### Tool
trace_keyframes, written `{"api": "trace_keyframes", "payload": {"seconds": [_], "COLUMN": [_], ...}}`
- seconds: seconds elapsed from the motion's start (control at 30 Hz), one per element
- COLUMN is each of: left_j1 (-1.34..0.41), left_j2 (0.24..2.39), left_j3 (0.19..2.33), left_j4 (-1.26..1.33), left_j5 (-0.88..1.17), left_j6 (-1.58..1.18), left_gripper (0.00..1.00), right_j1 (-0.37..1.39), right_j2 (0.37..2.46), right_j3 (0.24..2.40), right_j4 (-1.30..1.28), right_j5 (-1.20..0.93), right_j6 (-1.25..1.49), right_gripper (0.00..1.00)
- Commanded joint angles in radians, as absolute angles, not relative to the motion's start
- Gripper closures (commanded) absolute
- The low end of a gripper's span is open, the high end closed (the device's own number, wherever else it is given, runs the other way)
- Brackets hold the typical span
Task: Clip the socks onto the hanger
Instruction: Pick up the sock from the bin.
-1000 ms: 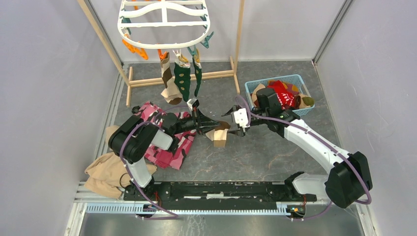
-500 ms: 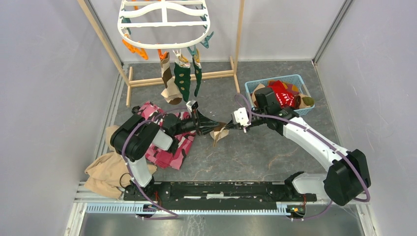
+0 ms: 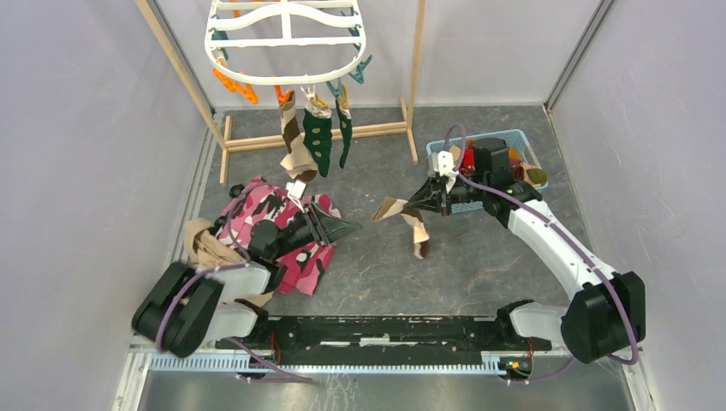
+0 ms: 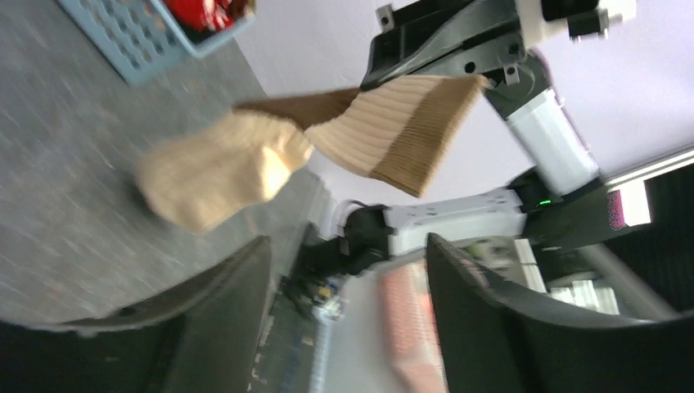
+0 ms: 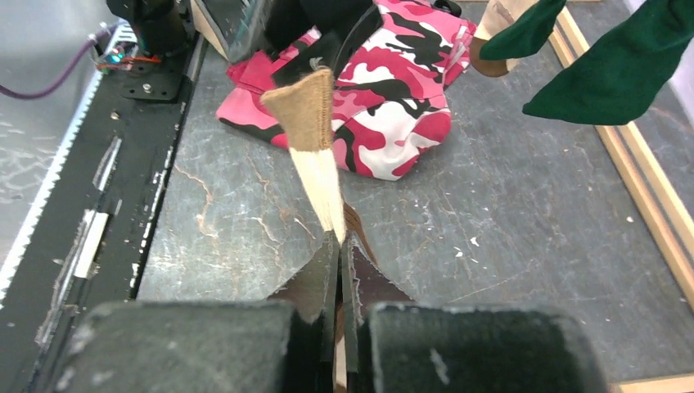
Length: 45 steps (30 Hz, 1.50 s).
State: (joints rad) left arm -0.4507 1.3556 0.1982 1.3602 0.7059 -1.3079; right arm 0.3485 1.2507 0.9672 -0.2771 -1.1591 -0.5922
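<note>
The white oval hanger hangs at the back with a brown-striped sock and two dark green socks clipped along its front edge. My right gripper is shut on a tan sock with a brown cuff, which dangles above the floor in mid-scene. The right wrist view shows that sock pinched between the closed fingers of the right gripper. My left gripper stands open and empty over the pink garment, left of the sock. From the left gripper the sock hangs ahead, untouched.
A blue basket with more socks sits behind the right arm. The pink camouflage garment and a tan cloth lie at the left. Wooden stand poles and their base bar frame the hanger.
The right gripper shut on the tan sock and carried it up and to the right. The left gripper let go, opened wide and drew back to the left.
</note>
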Motion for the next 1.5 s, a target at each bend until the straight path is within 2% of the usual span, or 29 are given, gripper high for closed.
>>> {"api": "trace_keyframes", "payload": {"seconds": [0.0,0.1,0.17,0.27,0.4,0.53,0.6,0.77,1.0,1.07,1.17,1.2,1.33,1.4,1.47], "left_j1": [-0.479,-0.536,-0.554,-0.559,-0.619,-0.806,-0.843,-0.848,-0.848,-0.848,-0.848,-0.848,-0.848,-0.848,-0.848], "left_j2": [1.042,0.842,0.762,0.721,0.804,0.925,0.994,1.138,1.208,1.208,1.200,1.194,1.151,1.102,1.056], "left_j3": [0.211,0.185,0.134,0.086,0.113,0.176,0.218,0.279,0.346,0.347,0.342,0.337,0.318,0.325,0.348], "left_j4": [0.949,0.850,0.901,0.993,1.065,1.077,1.073,1.169,1.190,1.192,1.187,1.183,1.118,1.029,0.898], "left_j5": [0.529,0.385,0.322,0.331,0.398,0.278,0.237,0.216,0.234,0.242,0.258,0.261,0.285,0.316,0.344], "left_j6": [-0.779,-0.544,-0.477,-0.424,-0.351,-0.160,-0.098,-0.080,-0.076,-0.080,-0.086,-0.089,-0.056,-0.010,0.066], "left_gripper": [0.18,0.01,0.00,0.00,0.00,0.00,0.02,0.13,0.41,0.55,0.90,0.97,0.98,0.98,0.98], "right_j1": [0.338,0.336,0.335,0.336,0.335,0.337,0.337,0.343,0.356,0.357,0.358,0.358,0.357,0.358,0.361], "right_j2": [1.242,1.253,1.258,1.253,1.265,1.269,1.269,1.290,1.365,1.369,1.372,1.371,1.372,1.368,1.376], "right_j3": [0.947,0.942,0.930,0.890,0.888,0.884,0.883,0.909,1.002,1.005,1.004,1.006,1.026,1.054,1.106], "right_j4": [-0.215,-0.162,-0.120,-0.028,-0.008,-0.008,-0.008,-0.093,-0.357,-0.364,-0.368,-0.371,-0.436,-0.545,-0.715], "right_j5": [-1.221,-1.237,-1.250,-1.262,-1.286,-1.304,-1.314,-1.339,-1.390,-1.388,-1.387,-1.388,-1.374,-1.351,-1.331], "right_j6": [-0.471,-0.401,-0.350,-0.267,-0.236,-0.235,-0.236,-0.310,-0.535,-0.544,-0.549,-0.553,-0.630,-0.746,-0.938], "right_gripper": [1.00,1.00,1.00,1.00,1.00,1.00,1.00,1.00,1.00,1.00,1.00,1.00,0.98,0.86,0.68]}}
